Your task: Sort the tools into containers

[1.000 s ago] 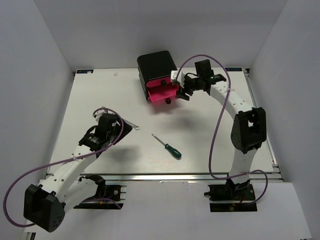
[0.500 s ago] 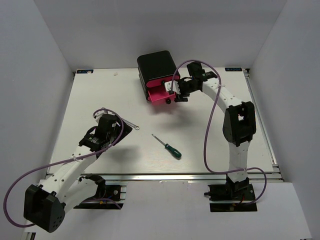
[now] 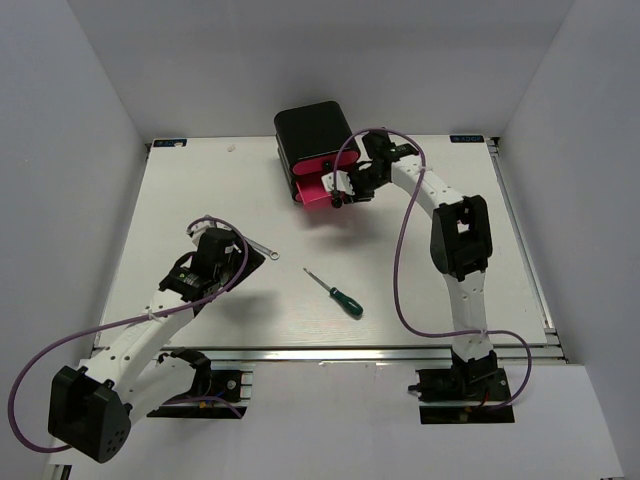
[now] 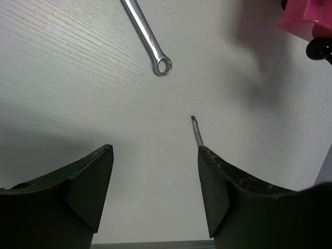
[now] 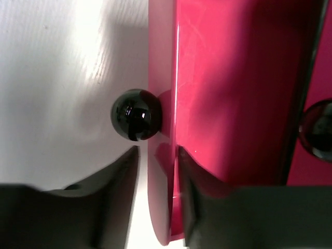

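The black chest [image 3: 313, 133] stands at the back with one pink-red drawer [image 3: 315, 190] pulled out. My right gripper [image 3: 347, 190] is at that drawer's front. In the right wrist view its jaws straddle the drawer's front wall [image 5: 162, 67] just below the dark knob [image 5: 136, 114], with a thin gap on the outer side. My left gripper [image 3: 222, 250] is open and empty above the table. The silver wrench [image 3: 262, 250] lies beside it and shows in the left wrist view [image 4: 150, 39]. One green-handled screwdriver [image 3: 336, 294] lies mid-table; its tip [image 4: 196, 130] shows by my left gripper's right finger.
A second dark knob [image 5: 317, 129] shows on another drawer at the right of the right wrist view. The open drawer's corner [image 4: 306, 18] and its knob [image 4: 319, 49] show at the top right of the left wrist view. White walls surround the table.
My right arm has swung left and its gripper has moved onto the open drawer's front wall. The left arm, wrench and screwdriver have not moved.
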Robot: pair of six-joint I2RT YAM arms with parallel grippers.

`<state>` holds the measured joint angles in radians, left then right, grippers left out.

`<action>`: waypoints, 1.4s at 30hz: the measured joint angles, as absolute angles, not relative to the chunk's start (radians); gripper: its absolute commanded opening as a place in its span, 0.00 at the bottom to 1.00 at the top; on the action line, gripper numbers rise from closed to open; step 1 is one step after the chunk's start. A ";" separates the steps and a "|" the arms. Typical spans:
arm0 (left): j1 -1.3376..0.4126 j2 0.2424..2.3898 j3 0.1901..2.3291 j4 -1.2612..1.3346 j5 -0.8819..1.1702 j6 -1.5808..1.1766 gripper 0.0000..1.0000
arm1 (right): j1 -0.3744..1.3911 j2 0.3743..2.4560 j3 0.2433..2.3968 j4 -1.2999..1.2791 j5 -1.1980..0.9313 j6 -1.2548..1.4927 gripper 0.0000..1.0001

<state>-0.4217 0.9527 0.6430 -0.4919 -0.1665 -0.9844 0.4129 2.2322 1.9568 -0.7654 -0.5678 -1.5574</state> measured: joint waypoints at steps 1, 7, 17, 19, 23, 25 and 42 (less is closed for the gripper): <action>-0.422 0.953 0.643 -0.492 -0.166 -0.984 0.76 | 0.413 2.241 1.966 -0.772 -0.561 -1.561 0.29; -0.422 0.953 0.643 -0.490 -0.164 -0.984 0.76 | 0.413 2.247 1.977 -0.824 -0.550 -1.559 0.16; -0.422 0.953 0.634 -0.485 -0.160 -0.984 0.76 | 0.413 2.203 1.907 -0.872 -0.553 -1.551 0.14; -0.422 0.953 0.634 -0.485 -0.157 -0.984 0.76 | 0.413 2.193 1.891 -0.879 -0.554 -1.551 0.14; -0.422 0.953 0.632 -0.483 -0.151 -0.984 0.76 | 0.413 2.158 1.844 -0.882 -0.557 -1.543 0.14; -0.422 0.953 0.632 -0.480 -0.148 -0.984 0.76 | 0.413 2.143 1.827 -0.886 -0.557 -1.533 0.15; -0.422 0.952 0.627 -0.470 -0.141 -0.985 0.76 | 0.413 1.983 1.768 -0.749 -0.635 -1.361 0.62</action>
<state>-0.4217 0.9516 0.6273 -0.4698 -0.1413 -0.9848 0.4126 1.9835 1.7679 -0.7494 -0.6353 -1.3613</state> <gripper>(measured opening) 0.757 0.621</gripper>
